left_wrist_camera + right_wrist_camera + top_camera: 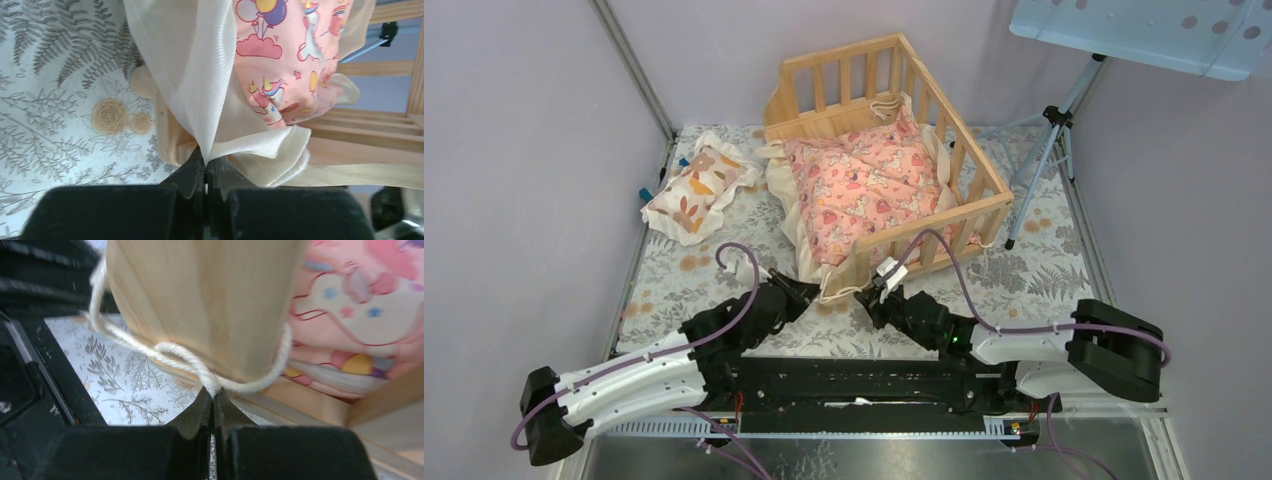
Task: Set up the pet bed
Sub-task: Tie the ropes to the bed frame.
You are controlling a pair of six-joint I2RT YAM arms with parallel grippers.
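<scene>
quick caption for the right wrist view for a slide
Right gripper shut on a cream cord looped around a post of the pet bed, pink cushion beside it.

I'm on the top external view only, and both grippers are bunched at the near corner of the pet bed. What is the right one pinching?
Observer: In the right wrist view, the right gripper is shut on a cream cord that loops round a corner post of the pet bed.
Operator: And the left?
Observer: In the left wrist view, the left gripper is shut on a fold of the cream ruffle of the pink cushion.
Operator: Is the cord knotted?
Observer: No knot shows. Two strands come round the post and meet, twisted together, right at the fingertips. The far side of the post is hidden.
</scene>
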